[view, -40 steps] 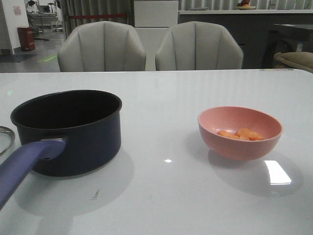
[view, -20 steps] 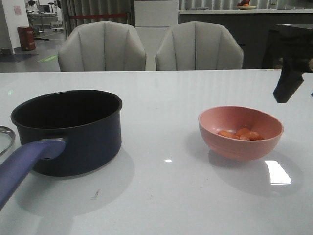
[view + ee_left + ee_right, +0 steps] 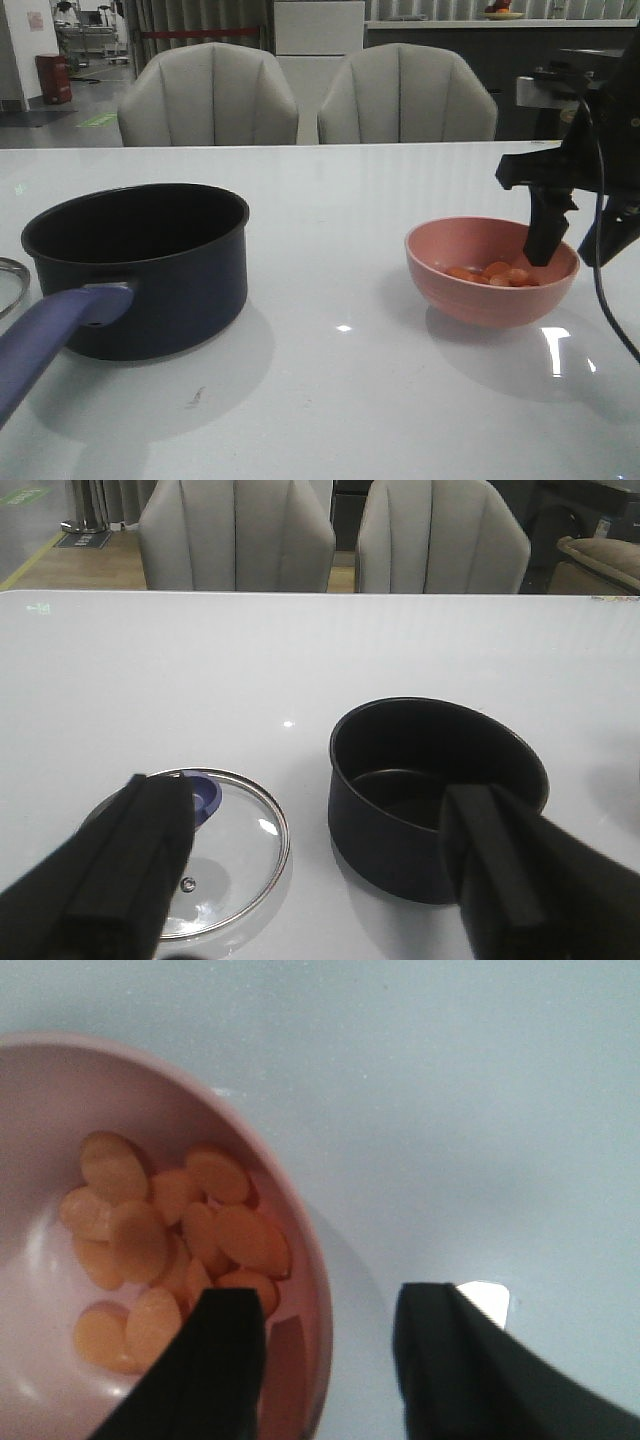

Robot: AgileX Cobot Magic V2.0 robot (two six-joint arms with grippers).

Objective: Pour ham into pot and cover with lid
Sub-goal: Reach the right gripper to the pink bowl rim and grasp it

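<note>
The navy pot [image 3: 150, 280] stands at the left of the table, empty, its purple-blue handle [image 3: 45, 335] pointing toward me. Just left of it lies the glass lid [image 3: 225, 865] with its blue knob [image 3: 205, 792]; only its rim [image 3: 10, 285] shows in the front view. Orange ham [image 3: 495, 273] chunks lie in a pink bowl [image 3: 480, 300] at the right. My right gripper [image 3: 575, 245] is open and straddles the bowl's right rim [image 3: 312, 1290], one finger [image 3: 225, 1360] inside above the ham [image 3: 180, 1230], the other outside. My left gripper [image 3: 315, 805] is open, above and short of lid and pot [image 3: 435, 790].
Two grey chairs [image 3: 305, 95] stand behind the table's far edge. A cable [image 3: 600, 270] hangs from the right arm beside the bowl. White tabletop [image 3: 340, 380] lies bare between pot and bowl.
The right arm has come in from the right edge and dropped to the bowl's right rim. Pot, lid and bowl have not moved.
</note>
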